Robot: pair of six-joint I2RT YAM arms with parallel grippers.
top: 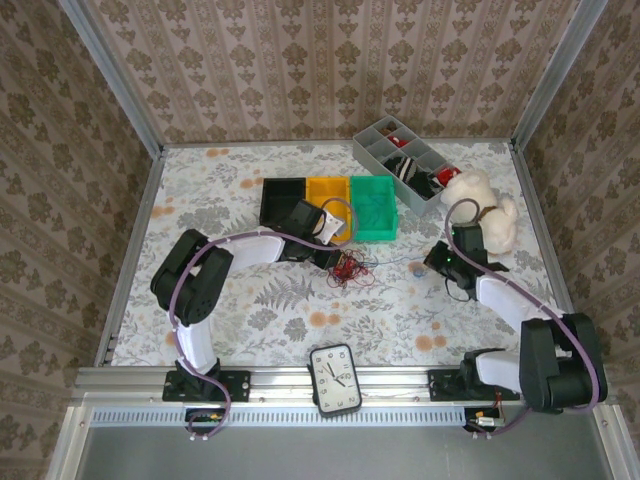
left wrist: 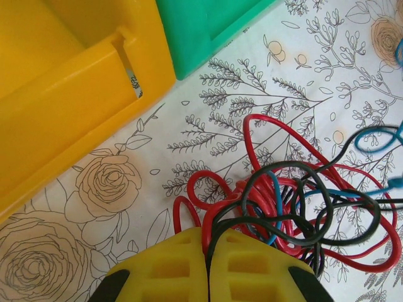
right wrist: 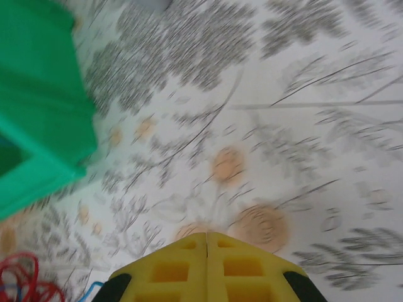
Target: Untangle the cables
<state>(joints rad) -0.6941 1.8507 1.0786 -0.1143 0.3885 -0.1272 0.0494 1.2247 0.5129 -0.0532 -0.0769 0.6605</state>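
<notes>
On the floral table [top: 250, 320], just in front of the green bin [top: 372, 232], the cables [left wrist: 252, 211] lie in one loose knot: light, limp and springy, best taken by single outer loops. The left gripper [left wrist: 206, 242], pressed together, seems to pinch strands at the knot's near edge; the right gripper [right wrist: 206, 244], also pressed together, sits apart to its right, hold unclear

Soft, even light casts faint shadows; top and left wrist views are sharp, while motion blur smears the table [right wrist: 296, 113] in the right wrist view.
</notes>
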